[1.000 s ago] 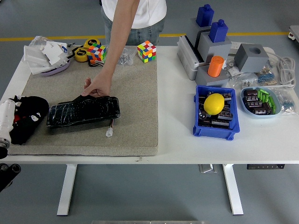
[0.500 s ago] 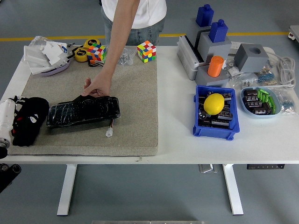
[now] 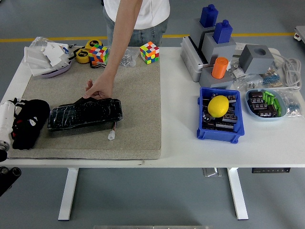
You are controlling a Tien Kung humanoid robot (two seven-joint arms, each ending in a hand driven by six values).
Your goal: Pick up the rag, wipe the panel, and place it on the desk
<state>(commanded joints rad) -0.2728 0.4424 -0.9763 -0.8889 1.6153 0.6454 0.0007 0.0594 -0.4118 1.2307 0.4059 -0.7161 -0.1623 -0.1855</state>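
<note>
Left hand (image 3: 29, 123) is sitting at the left edge of the felt mat (image 3: 138, 95), fingers wrapped in the black rag (image 3: 24, 136), apparently gripping it, though black on black is blurring the outline. Rag is lying just beside the left end of the dark panel (image 3: 85, 114). A person's hand (image 3: 99, 88) is pressing on the panel's far edge. Open mat is lying right of the panel; the blue bin (image 3: 220, 131) is sitting well apart.
</note>
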